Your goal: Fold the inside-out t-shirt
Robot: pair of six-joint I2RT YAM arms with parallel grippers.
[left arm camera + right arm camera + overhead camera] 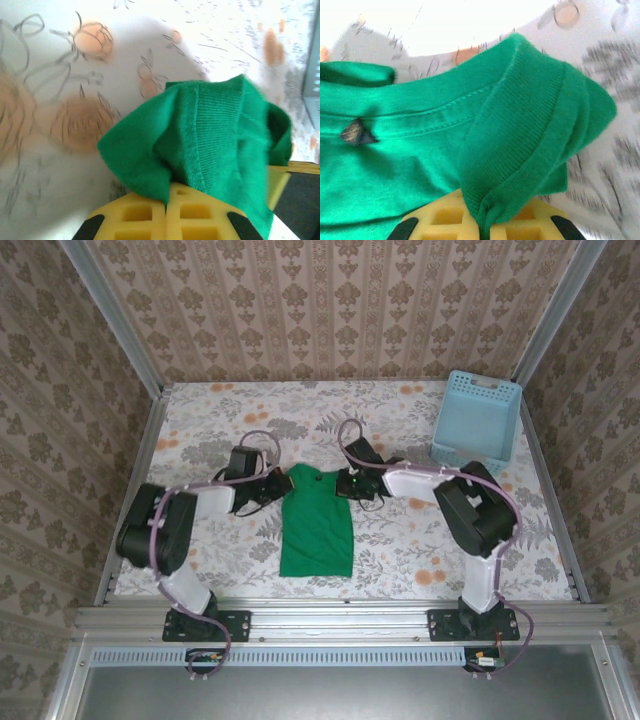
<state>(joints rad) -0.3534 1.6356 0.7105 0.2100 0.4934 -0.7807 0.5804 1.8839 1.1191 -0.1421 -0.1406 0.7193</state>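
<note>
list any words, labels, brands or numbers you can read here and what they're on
No readable text in these pictures.
Small dark mark by the collar seam of the green t-shirt: too blurred to tell whether it bears print.
Light blue basket, floral tablecloth, wallpaper: patterns only, no lettering.

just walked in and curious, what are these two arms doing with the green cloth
Two robot arms are folding a green t-shirt. It lies as a narrow strip in the middle of the table, and both arms grip its far, collar end: the left fingers are shut on one corner, the right fingers on the other. The rest of the cloth rests flat. A blue basket stands apart at the far right.
</note>
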